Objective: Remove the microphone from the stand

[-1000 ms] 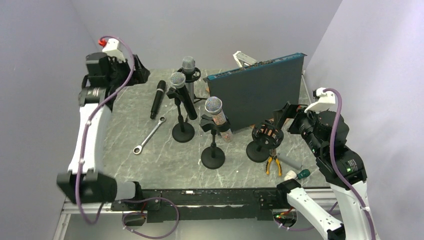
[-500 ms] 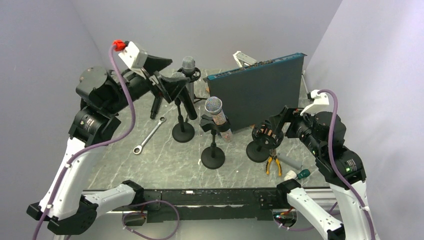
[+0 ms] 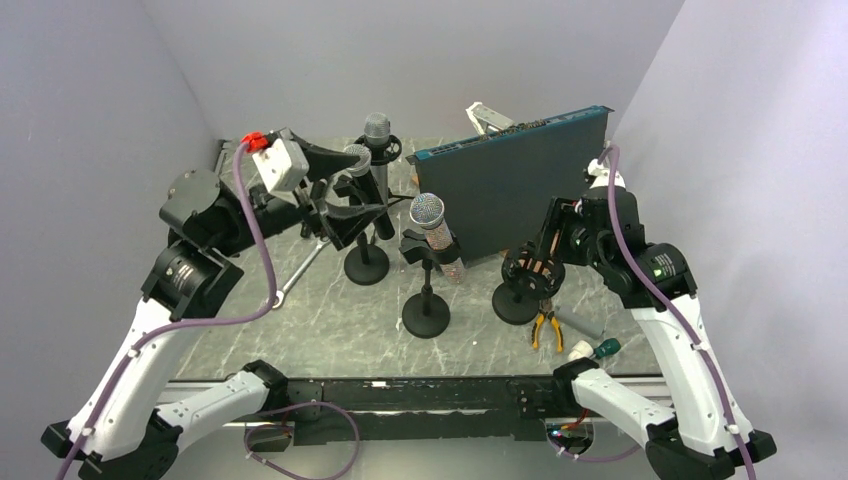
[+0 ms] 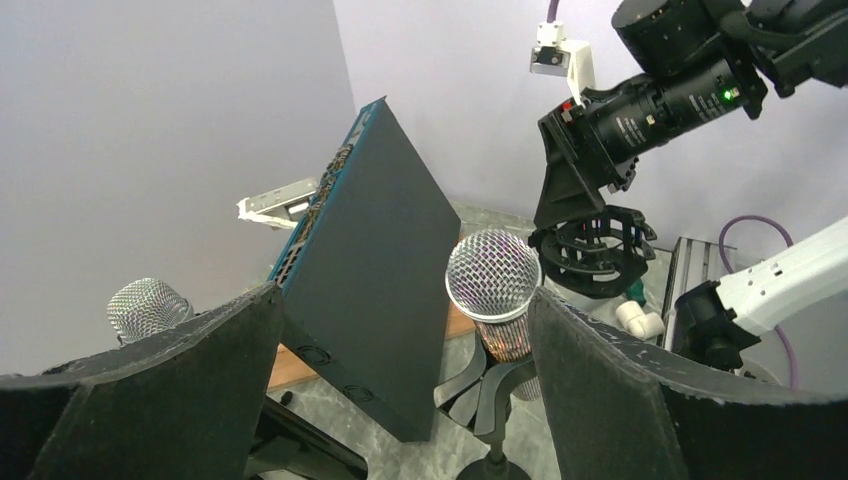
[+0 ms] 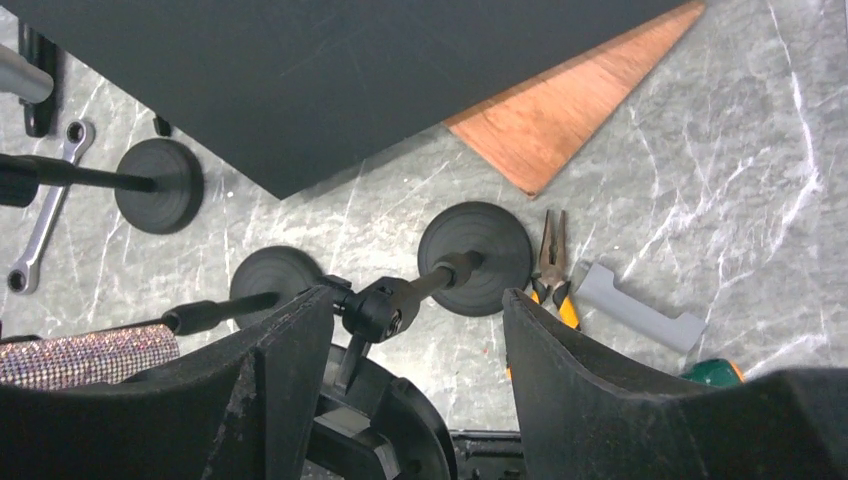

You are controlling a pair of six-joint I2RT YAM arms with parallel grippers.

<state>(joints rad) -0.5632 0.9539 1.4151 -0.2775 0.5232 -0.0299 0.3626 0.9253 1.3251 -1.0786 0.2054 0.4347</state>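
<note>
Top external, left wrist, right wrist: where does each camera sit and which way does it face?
Top external: above and behind the bases, looking down on the table; left arm and right arm show.
Left wrist: facing across the table at the glitter microphone; its fingers frame the view.
Right wrist: looking slantwise down at the empty stand; its fingers flank it.
Shared: both wrist views show that stand and microphone.

— What sort of room is it?
— Three plain walls, all pale lilac-grey: the back wall, the left wall and the right wall.
— And below them?
— A tabletop, grey with white veins (a marble pattern). A dark rail runs along its near edge. The light is soft and even, and the shadows are faint.
</note>
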